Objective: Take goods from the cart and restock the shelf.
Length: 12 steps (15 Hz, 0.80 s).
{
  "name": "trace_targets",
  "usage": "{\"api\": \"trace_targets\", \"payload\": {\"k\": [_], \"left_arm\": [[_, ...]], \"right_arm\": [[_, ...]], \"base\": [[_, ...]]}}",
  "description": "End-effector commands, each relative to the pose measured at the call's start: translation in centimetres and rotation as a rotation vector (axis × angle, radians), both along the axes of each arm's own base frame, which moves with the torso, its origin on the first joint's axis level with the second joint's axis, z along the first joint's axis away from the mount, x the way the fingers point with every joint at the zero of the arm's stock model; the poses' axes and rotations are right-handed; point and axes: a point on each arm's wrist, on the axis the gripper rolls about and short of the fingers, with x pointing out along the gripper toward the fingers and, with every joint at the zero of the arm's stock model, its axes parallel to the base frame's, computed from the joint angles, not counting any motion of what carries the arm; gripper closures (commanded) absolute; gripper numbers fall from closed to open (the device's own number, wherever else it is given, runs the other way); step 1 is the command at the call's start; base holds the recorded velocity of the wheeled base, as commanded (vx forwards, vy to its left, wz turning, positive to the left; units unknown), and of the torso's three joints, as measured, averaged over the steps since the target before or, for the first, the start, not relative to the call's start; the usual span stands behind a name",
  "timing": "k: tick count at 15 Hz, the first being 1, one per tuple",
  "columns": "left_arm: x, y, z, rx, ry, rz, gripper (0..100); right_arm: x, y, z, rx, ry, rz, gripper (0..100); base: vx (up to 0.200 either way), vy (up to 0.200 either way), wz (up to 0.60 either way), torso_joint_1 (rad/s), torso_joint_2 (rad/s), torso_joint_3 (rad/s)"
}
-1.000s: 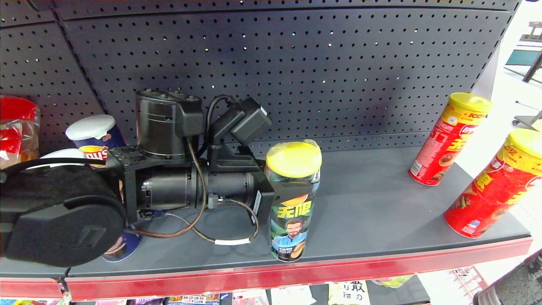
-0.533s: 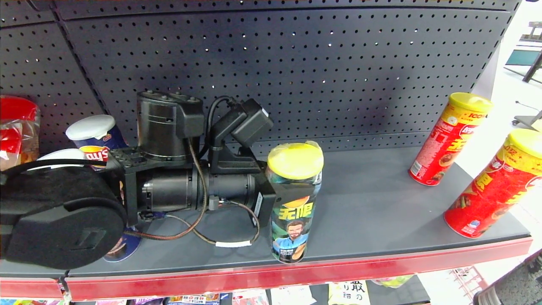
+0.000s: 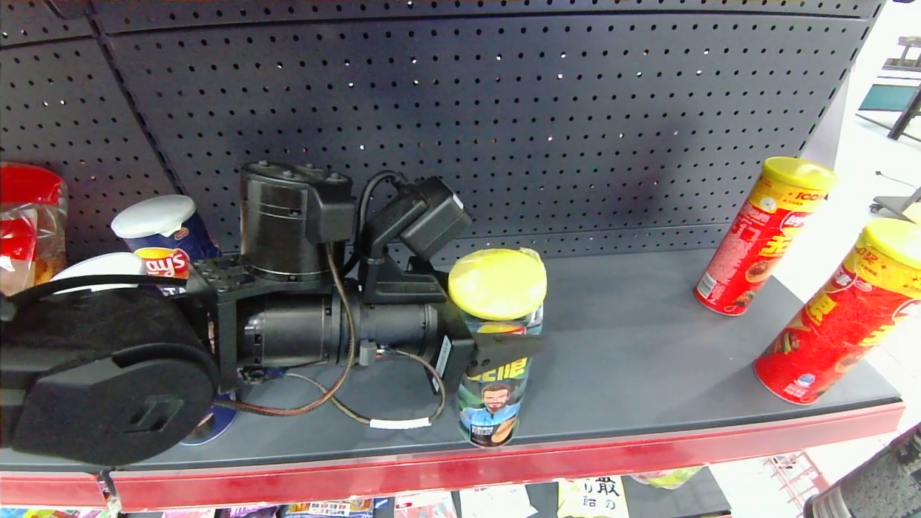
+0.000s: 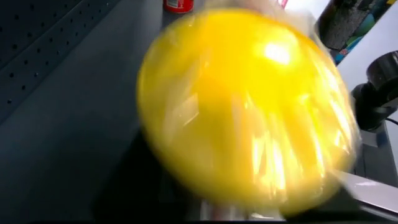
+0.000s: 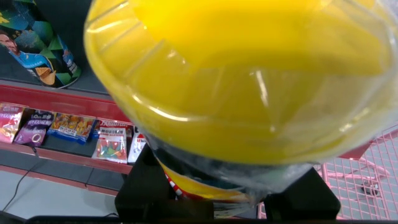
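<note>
While left claw (image 3: 501, 337) sits around it, can (image 3: 496, 403) upright, lid (image 3: 496, 283) up.

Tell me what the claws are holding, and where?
The right claw grips a yellow-lidded can by its body, under the lid. The left claw sits around the green can just below its lid; a tight grip can't be told.
</note>
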Motion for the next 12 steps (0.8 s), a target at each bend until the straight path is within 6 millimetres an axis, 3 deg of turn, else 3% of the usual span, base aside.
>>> {"api": "trace_targets", "payload": {"k": [1, 7, 8, 11, 12], "left_arm": [[-0.1, 0.1, 0.0, 0.000, -0.002, 0.006, 0], [-1.6, 3.5, -0.9, 0.037, 0.019, 0.102, 0], [-1.9, 5.0, -0.7, 0.033, 0.014, 0.140, 0], [-3.3, 7.0, -0.4, 0.026, 0.000, 0.171, 0], [-4.5, 7.9, -0.4, 0.025, -0.003, 0.174, 0]], "right_arm": [[0.0, 0.0, 0.1, 0.000, -0.001, 0.001, 100], [1.7, 0.4, 2.0, 0.001, 0.020, 0.062, 100], [2.9, 0.7, 2.7, 0.003, 0.045, 0.099, 100], [5.0, 1.2, 4.1, 0.011, 0.080, 0.151, 100], [6.7, 1.5, 5.0, 0.009, 0.099, 0.194, 100]], "base": [[0.000, 0.000, 0.00, 0.000, 0.00, 0.000], [0.000, 0.000, 0.00, 0.000, 0.00, 0.000], [0.000, 0.000, 0.00, 0.000, 0.00, 0.000], [0.000, 0.000, 0.00, 0.000, 0.00, 0.000], [0.000, 0.000, 0.00, 0.000, 0.00, 0.000]]}}
